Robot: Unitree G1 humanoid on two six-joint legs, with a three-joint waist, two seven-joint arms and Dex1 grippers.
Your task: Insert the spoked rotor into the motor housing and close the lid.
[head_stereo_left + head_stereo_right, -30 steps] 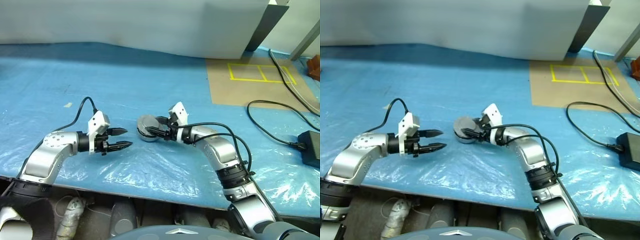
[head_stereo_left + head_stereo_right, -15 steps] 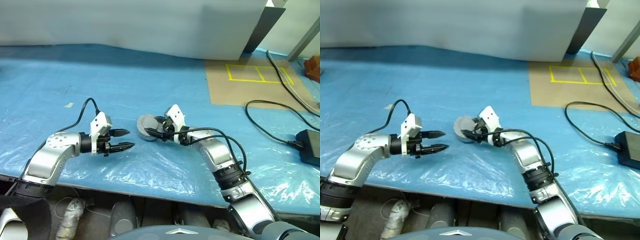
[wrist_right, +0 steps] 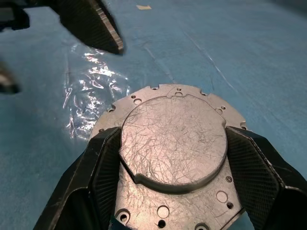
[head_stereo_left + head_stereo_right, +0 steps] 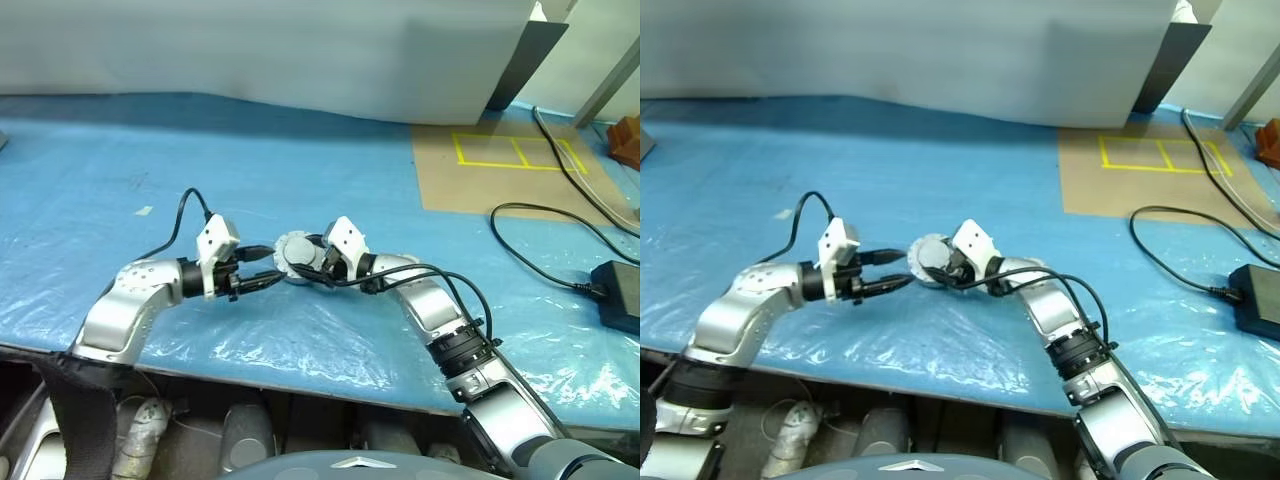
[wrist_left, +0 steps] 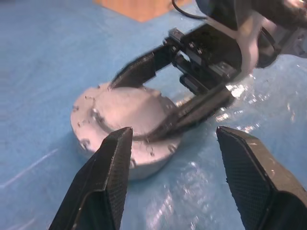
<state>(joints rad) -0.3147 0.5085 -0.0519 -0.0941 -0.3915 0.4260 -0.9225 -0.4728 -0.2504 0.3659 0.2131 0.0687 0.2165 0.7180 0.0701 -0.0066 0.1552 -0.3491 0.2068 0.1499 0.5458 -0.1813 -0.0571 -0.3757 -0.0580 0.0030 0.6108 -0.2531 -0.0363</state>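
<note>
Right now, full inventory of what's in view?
Motor housing: one, silver-grey, round, held above the blue sheet, between the right gripper's fingers.
Blue plastic sheet: one, covering the table.
Brown board: one, with yellow tape rectangles, far right of the table.
Black cables: at least two, right side.
Black power adapter: one, right edge.
White wall panel: one, behind the table.
Left gripper: open, close beside the housing.
Right gripper: jaws around the housing's raised centre.
</note>
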